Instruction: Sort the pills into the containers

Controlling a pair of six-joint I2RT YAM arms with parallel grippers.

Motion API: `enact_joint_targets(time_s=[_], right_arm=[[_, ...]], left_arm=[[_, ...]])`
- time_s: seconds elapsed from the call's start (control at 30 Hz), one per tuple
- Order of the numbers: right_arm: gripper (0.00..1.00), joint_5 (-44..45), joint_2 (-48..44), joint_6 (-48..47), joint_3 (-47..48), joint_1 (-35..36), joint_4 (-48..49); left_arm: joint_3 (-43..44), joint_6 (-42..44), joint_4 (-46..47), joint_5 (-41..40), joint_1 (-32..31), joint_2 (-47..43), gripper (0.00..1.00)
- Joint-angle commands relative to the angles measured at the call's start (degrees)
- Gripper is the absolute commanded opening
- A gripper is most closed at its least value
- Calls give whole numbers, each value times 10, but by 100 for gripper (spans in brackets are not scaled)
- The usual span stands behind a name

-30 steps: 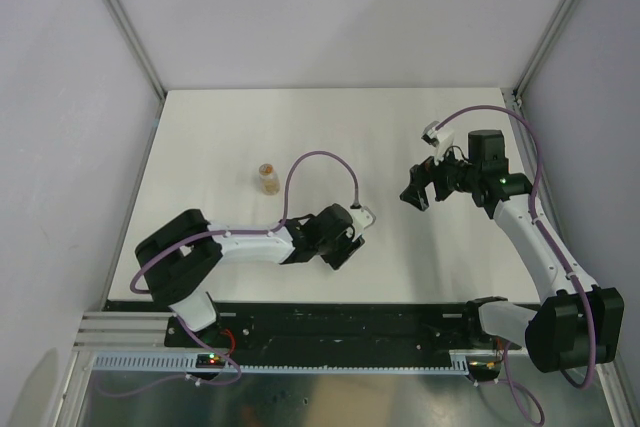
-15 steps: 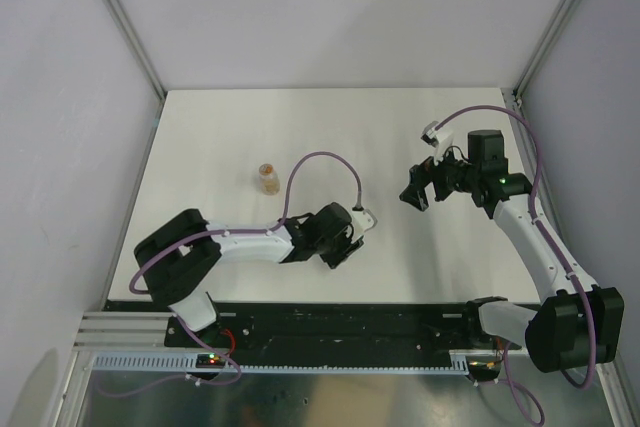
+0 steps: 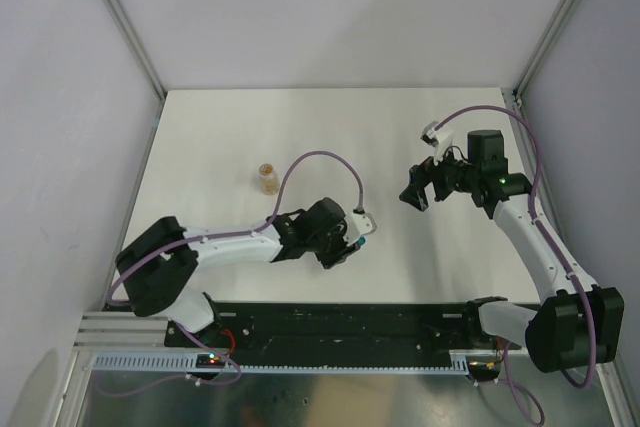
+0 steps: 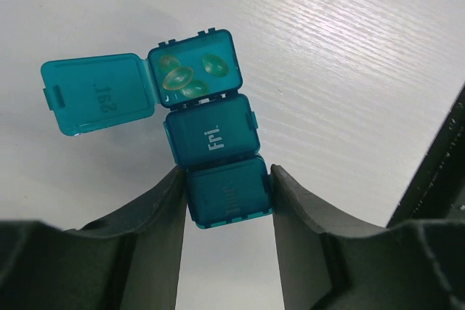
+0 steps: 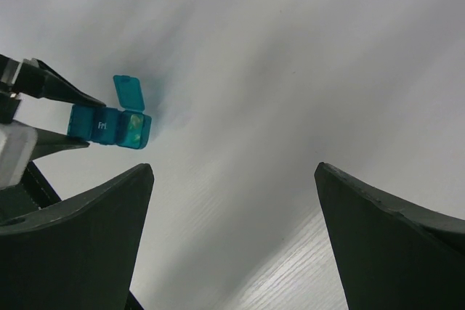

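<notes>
Left gripper (image 4: 227, 186) is closed down on the teal pill container strip (image 4: 211, 139); both fingers (image 4: 156, 237) press the sides of the nearest end compartment. The strip is three joined square boxes and sits in the centre of the left wrist view, running away from the fingers. Middle box is lidded and marked "Fri". Near box is lidded too, its label too faint to read. The far box is open, its lid (image 4: 98, 92) flipped out to the left of frame. In the open box lie a few translucent greenish pills (image 4: 185, 78); exact count is unclear. Cannot tell whether the strip rests on the white table (image 3: 300, 127) or is held just above it.

In the top view the strip is only a speck of teal at the left gripper's tip, lower centre of frame. A small orange-tan bottle (image 3: 267, 178) stands upright to the upper left of it, well apart.

Right gripper (image 5: 234, 172) is spread wide with nothing between its fingers. It hangs above the table at the right of the top view, well apart from the strip.
</notes>
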Motion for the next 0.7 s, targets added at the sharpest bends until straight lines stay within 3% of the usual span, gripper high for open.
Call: enact_joint_targets(time_s=[0.0, 0.37, 0.67], right_arm=[[99, -16, -3, 4, -1, 2, 9], [99, -41, 29, 15, 35, 46, -10], [99, -76, 94, 15, 83, 80, -10]], left_arm=[[13, 50, -28, 35, 2, -52, 1], [93, 135, -167, 107, 2, -123, 0], [169, 171, -247, 131, 1, -119, 0]])
